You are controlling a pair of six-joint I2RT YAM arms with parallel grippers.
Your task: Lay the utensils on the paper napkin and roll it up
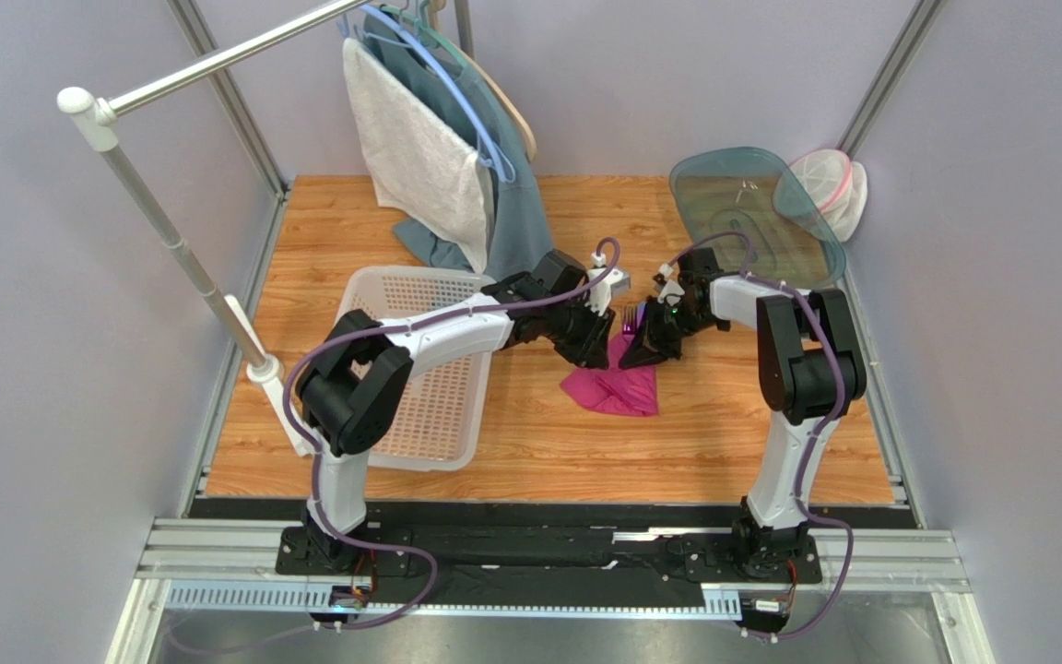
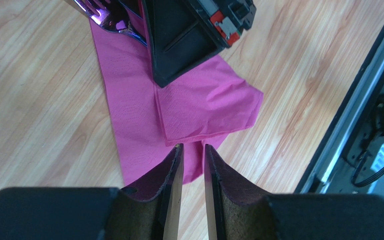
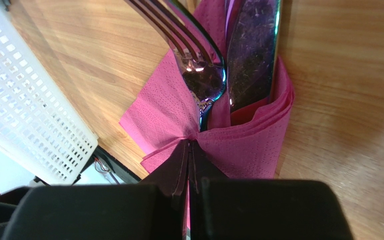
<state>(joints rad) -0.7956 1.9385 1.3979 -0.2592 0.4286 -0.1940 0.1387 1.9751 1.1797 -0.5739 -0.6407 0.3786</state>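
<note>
Seen from above, the wooden table [image 1: 717, 443] carries a thin magenta-pink paper napkin [image 1: 616, 390] lying a little to the right of a white slotted plastic basket [image 1: 426, 401]. Both arms reach in over the napkin's far end, their black heads nearly meeting. How their jaws stand cannot be read from up there, but the wrist cameras show it.

The right wrist camera shows the right end effector [image 3: 191, 152] pressed fully closed, pinching a gathered fold of the paper napkin. The sheet curls up around two glossy purple metal utensils lying side by side. A fork [image 3: 199, 70] is on the left with its tines pointing away, and a broad knife [image 3: 253, 55] is on the right. The napkin's edge wraps up over the knife's outer side. A corner of the basket shows at the left of this view.

The left wrist camera shows the left end effector [image 2: 193, 150] with its fingers a narrow gap apart and nothing between them, poised over the napkin's near tip. From here most of the napkin lies flat on the table as a long strip with one flap folded across it, a layout the right wrist view does not show. The fork's head peeks in at the top left beside the right arm's black finger. The knife is hidden in this view.
</note>
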